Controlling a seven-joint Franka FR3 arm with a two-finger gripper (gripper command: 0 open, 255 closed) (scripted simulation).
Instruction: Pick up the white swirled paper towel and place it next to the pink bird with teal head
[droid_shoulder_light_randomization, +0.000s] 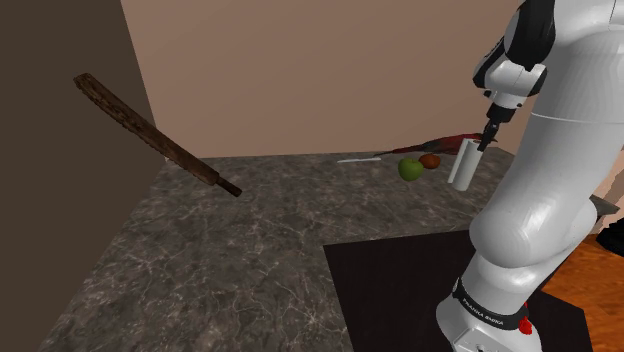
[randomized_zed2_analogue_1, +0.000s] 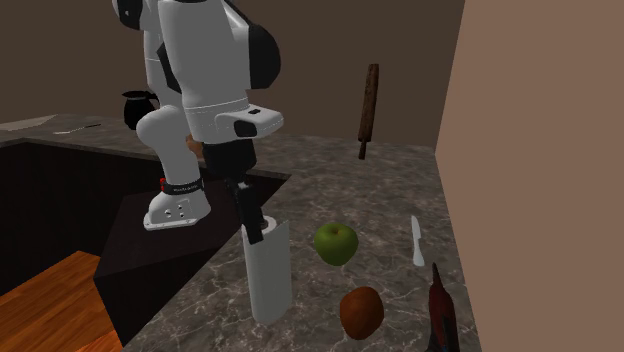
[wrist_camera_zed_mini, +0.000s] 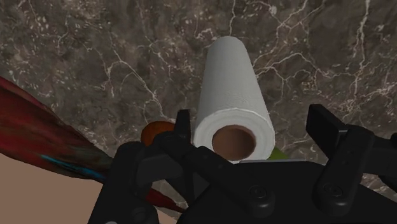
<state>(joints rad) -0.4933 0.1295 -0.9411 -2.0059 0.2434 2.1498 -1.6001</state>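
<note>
The glossy white rounded arm is showing dark joints and a black lettered band; its black tool is showing screws.

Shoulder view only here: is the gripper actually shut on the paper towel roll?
Observer: No. Wrist view: the gripper is open; one finger sits at the paper towel roll's side, the other stands clear.
Operator: Is the red shape behind the reddish-brown fruit the bird?
Observer: Probably; the red bird shows a teal streak in the wrist view.
Operator: Anything behind the stand?
Observer: A black pot on a counter, second exterior view.
</note>
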